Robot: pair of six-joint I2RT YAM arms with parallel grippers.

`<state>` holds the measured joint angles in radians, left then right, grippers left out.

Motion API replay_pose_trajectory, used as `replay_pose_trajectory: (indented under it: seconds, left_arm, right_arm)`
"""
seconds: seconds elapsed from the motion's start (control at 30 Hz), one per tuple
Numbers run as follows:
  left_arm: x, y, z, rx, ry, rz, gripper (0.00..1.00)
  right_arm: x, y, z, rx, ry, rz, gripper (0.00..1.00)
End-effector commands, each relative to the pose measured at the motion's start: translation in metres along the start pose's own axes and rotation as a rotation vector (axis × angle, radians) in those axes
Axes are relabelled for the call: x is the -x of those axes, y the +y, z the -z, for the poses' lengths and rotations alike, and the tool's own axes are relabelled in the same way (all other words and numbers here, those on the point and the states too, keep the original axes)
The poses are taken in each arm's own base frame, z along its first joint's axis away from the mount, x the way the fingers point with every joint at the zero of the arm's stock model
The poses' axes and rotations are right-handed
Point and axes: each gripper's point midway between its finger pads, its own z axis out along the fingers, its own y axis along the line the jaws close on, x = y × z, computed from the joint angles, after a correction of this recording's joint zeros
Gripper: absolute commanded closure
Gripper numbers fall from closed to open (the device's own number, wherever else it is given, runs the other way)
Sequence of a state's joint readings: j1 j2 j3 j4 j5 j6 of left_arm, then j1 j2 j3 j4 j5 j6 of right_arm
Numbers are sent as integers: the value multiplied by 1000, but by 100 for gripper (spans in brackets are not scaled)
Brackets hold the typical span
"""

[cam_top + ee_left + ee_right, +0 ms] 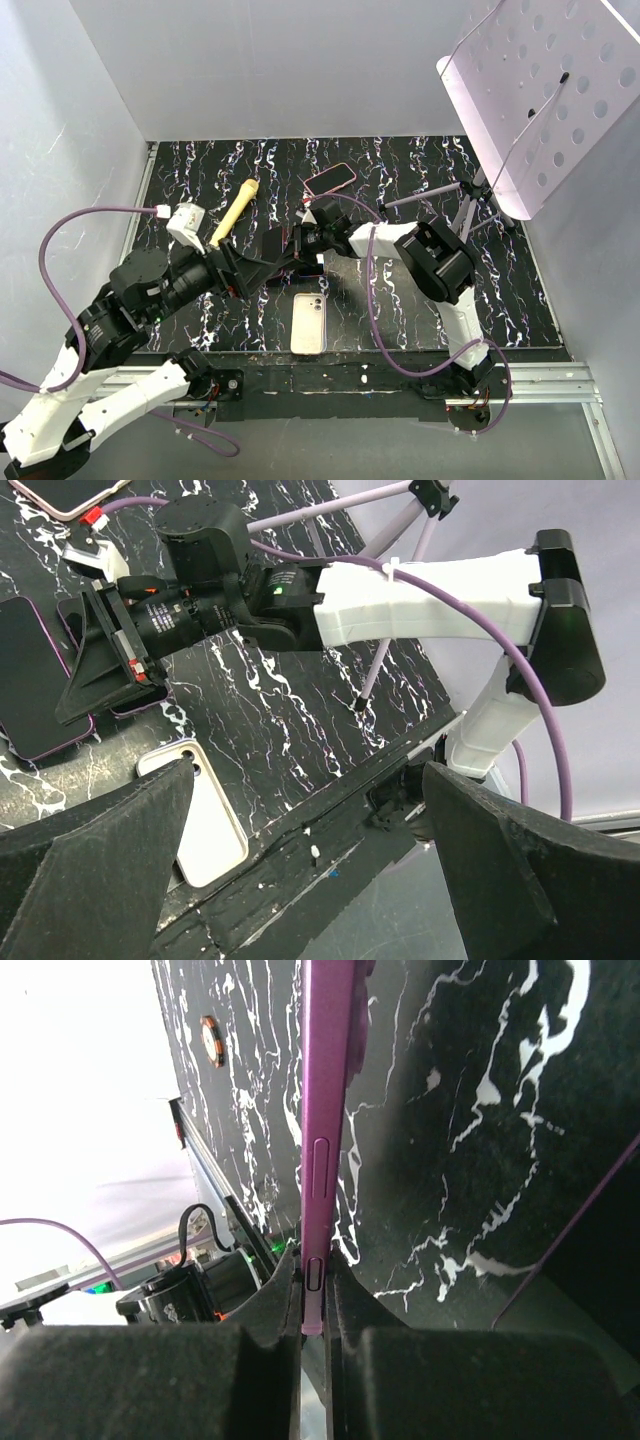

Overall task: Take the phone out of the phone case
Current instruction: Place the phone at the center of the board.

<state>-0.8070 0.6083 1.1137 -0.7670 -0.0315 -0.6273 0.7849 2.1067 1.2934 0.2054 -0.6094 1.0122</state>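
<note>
My right gripper (315, 1270) is shut on the edge of a purple phone case (325, 1110), which stands on edge between its pads. In the left wrist view the same gripper (100, 675) clamps the purple-edged case (128, 708) low over the black mat. A dark phone with a purple rim (30, 680) lies flat beside it; I cannot tell whether the two are joined. My left gripper (310, 860) is wide open and empty, just left of the right gripper (305, 243) in the top view.
A cream phone-shaped piece (308, 323), back up with camera holes, lies near the mat's front edge and shows in the left wrist view (205, 825). A pink-rimmed phone (330, 179) and a yellow handle (235, 210) lie farther back. A perforated white panel (540, 90) on a stand is at the back right.
</note>
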Motion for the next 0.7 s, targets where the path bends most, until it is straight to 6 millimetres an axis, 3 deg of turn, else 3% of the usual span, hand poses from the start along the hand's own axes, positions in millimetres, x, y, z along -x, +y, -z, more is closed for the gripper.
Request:
replay_pose_trajectory:
  seconds: [0.0,0.4,0.67]
  left_arm:
    - [12,0,17,1,-53,-20,2]
    - [23,-9,33,-35,-98,-4,2]
    - [33,-18,45,-73,-133,5,2]
  right_arm:
    - [17,25,0,81,-15,77,90]
    - [14,-13,3,2,-1,33,78]
    - [15,-18,6,-48,-4,43,70]
